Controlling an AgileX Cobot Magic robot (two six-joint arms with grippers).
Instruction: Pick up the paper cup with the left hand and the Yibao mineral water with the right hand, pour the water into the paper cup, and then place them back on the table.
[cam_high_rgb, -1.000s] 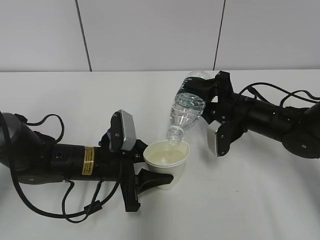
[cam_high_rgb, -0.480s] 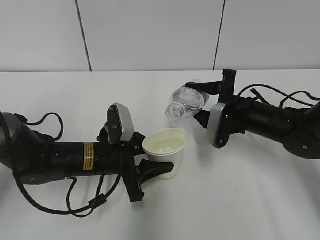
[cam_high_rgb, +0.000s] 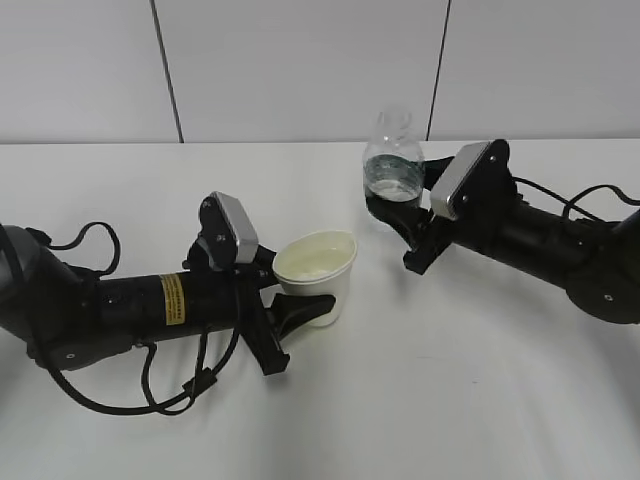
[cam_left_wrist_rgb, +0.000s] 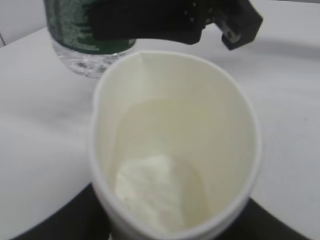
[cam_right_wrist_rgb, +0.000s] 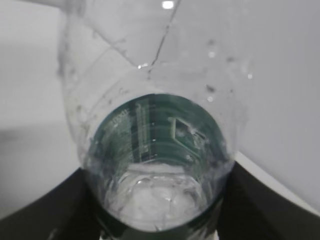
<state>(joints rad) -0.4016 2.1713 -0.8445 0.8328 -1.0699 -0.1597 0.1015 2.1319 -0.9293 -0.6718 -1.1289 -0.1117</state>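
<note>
The white paper cup (cam_high_rgb: 318, 270) is held by my left gripper (cam_high_rgb: 295, 305), the arm with the yellow sticker, tilted slightly just above the table (cam_high_rgb: 480, 400). In the left wrist view the cup (cam_left_wrist_rgb: 175, 150) fills the frame, with water in its bottom. My right gripper (cam_high_rgb: 395, 212) is shut on the Yibao mineral water bottle (cam_high_rgb: 393, 165), which stands upright, uncapped, at the back centre. In the right wrist view the bottle (cam_right_wrist_rgb: 155, 165) sits between the black fingers, green label visible through it. The bottle also shows behind the cup in the left wrist view (cam_left_wrist_rgb: 85, 35).
A grey-white wall with dark seams (cam_high_rgb: 170, 70) stands behind the table. Black cables (cam_high_rgb: 150, 390) loop under the left arm, and others (cam_high_rgb: 560, 195) trail by the right arm.
The right gripper has swung the bottle from tilted over the cup to upright and moved it back and right. The left gripper has drawn the cup a little to the left.
</note>
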